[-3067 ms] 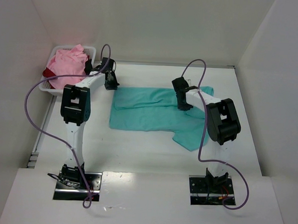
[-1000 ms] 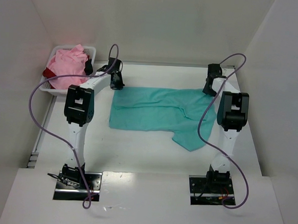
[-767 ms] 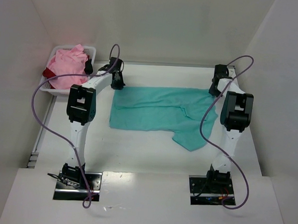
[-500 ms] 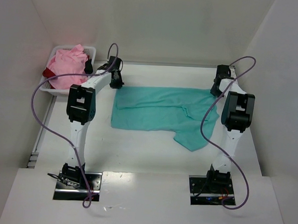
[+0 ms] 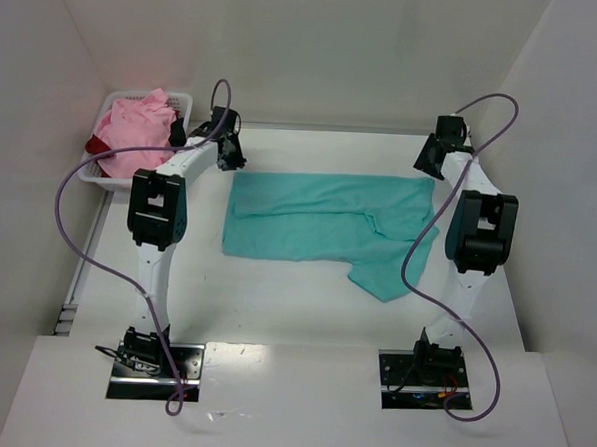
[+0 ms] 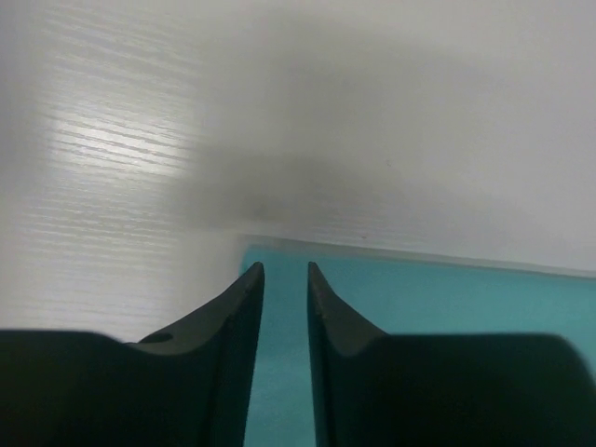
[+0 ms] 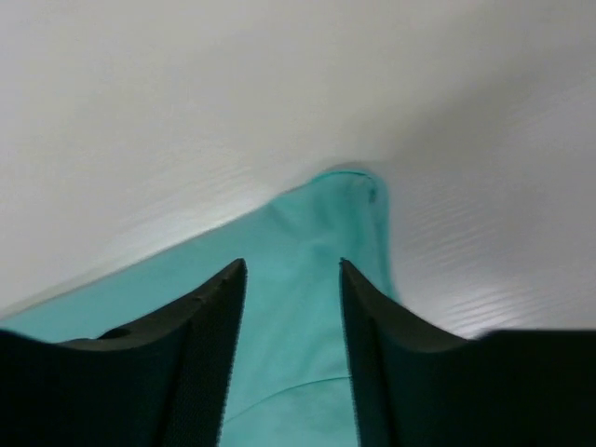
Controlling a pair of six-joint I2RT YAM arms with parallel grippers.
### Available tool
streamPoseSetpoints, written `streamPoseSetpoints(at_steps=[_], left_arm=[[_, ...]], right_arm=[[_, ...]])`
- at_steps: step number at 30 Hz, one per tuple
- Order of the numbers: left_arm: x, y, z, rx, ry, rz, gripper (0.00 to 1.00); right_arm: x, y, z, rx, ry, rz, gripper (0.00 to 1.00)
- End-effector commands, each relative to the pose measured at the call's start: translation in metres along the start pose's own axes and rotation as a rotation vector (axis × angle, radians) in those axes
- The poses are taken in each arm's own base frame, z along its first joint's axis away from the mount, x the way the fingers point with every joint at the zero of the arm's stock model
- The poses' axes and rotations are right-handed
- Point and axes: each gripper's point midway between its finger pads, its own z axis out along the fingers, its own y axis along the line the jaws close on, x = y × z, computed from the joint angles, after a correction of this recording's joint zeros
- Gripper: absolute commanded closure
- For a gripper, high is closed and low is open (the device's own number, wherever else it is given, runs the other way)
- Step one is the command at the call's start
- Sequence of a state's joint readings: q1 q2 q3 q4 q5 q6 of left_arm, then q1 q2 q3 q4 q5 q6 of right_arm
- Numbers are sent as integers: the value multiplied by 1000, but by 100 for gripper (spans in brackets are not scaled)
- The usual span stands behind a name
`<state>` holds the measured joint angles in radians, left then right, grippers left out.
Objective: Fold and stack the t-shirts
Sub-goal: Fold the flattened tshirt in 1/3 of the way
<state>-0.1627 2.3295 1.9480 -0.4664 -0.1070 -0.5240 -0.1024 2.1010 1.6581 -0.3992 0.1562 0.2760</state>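
Plainly soft and light, the teal t-shirt [image 5: 324, 217] lies mid-frame, best pinched at its upper corners. The left gripper [image 6: 285, 270] has jaws slightly apart and the right gripper [image 7: 292, 265] wider — both seemingly empty.

The teal-turquoise t-shirt [image 5: 319, 217] is plain, as are the light pink t-shirt [image 5: 133, 130] and the dark red t-shirt [image 5: 95, 145]. The basket [image 5: 181, 102] is white lattice. The table [image 6: 112, 168] is white with faint grain lines. The left arm [image 5: 153, 266] and right arm [image 5: 461, 292] are white with black joints.
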Motion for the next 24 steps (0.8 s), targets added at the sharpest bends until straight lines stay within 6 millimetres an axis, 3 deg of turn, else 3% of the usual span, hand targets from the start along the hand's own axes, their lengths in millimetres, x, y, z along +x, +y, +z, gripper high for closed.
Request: streamPoseSetpoints(at_steps=[1, 3, 5, 10, 14, 19, 20, 24], left_arm=[[-27, -31, -43, 129, -88, 21, 70], [-23, -41, -46, 177, -94, 38, 76], [-15, -47, -45, 189, -76, 49, 84], [14, -54, -38, 184, -29, 76, 86], [40, -41, -19, 106, 36, 66, 91], [48, -29, -12, 40, 49, 28, 96], [51, -27, -8, 34, 59, 29, 96], [53, -22, -5, 4, 67, 32, 97]], right_arm=[[-54, 32, -39, -125, -161, 15, 53], [-52, 34, -27, -121, -148, 14, 65], [-31, 28, -7, -80, -77, 13, 77], [-4, 13, 11, -10, -16, 11, 86], [13, 7, 20, 11, 12, 5, 89], [32, 4, 37, 28, 61, -4, 90], [26, 5, 36, 24, 50, -2, 90], [38, 4, 49, 37, 89, -9, 90]])
